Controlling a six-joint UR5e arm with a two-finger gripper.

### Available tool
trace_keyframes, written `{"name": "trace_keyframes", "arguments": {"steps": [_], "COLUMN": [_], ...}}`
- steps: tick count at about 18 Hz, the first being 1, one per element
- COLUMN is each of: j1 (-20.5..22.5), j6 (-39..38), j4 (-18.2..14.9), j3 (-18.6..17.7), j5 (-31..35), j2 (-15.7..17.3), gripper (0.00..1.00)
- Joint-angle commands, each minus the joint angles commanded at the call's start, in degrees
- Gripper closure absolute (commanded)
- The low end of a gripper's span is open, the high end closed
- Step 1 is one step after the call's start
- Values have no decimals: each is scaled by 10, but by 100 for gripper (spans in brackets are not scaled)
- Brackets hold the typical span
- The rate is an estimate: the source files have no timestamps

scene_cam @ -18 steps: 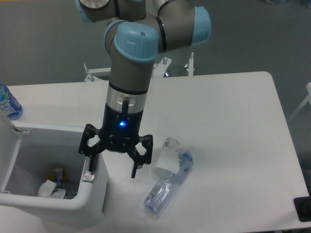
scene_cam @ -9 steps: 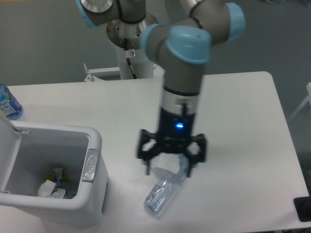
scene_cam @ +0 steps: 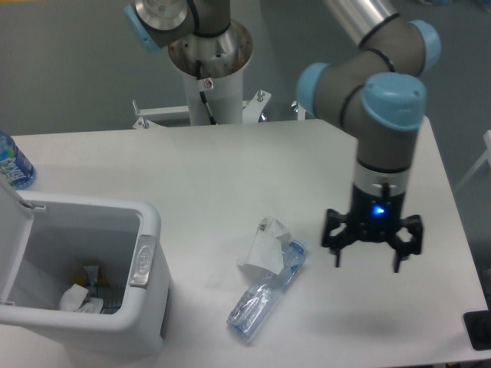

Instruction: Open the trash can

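Where bottle (scene_cam: 265, 293) lies, tissue (scene_cam: 261, 249) overlaps.

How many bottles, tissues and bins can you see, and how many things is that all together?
Bottles: 2, a crushed clear one lying on the table and a blue-labelled one at the left edge
Crumpled tissues on the table: 1
Bins: 1, the white trash can, lid up, with some scraps inside
Total: 4
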Motion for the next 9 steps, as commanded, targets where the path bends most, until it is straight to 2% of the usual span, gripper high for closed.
{"name": "trace_keyframes", "arguments": {"steps": [4, 9], "j1": [0, -7], "j6": [85, 126], "j4": [-1, -1], "j3": [-12, -31], "j5": [53, 91], "j2": [-6, -5], "gripper": [0, 0]}}
